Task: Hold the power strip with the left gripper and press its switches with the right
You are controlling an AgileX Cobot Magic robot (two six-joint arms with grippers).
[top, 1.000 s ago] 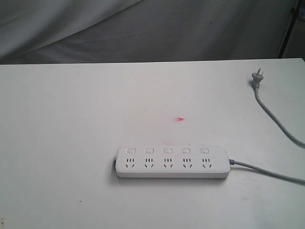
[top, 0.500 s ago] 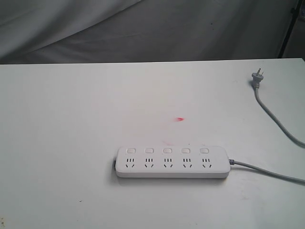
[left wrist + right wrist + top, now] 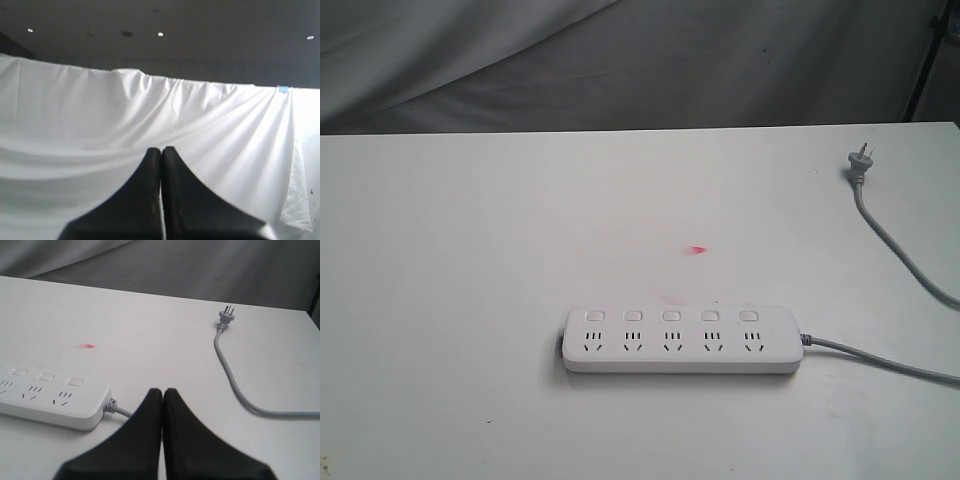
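The white power strip (image 3: 680, 340) lies flat on the white table (image 3: 470, 250), its long side across the exterior view. Its five square switches (image 3: 671, 315) run in a row above the sockets. The grey cord (image 3: 880, 362) leaves its right end. Neither arm shows in the exterior view. My left gripper (image 3: 161, 150) is shut and empty, facing only a draped white cloth (image 3: 100, 110). My right gripper (image 3: 162, 391) is shut and empty, hovering near the cord end of the power strip (image 3: 55, 397), which shows three switches (image 3: 74, 382).
The grey plug (image 3: 858, 163) lies at the table's far right, its cord (image 3: 235, 380) curving off the edge. A small red mark (image 3: 697, 250) sits on the table behind the strip. Grey cloth (image 3: 620, 60) hangs behind the table.
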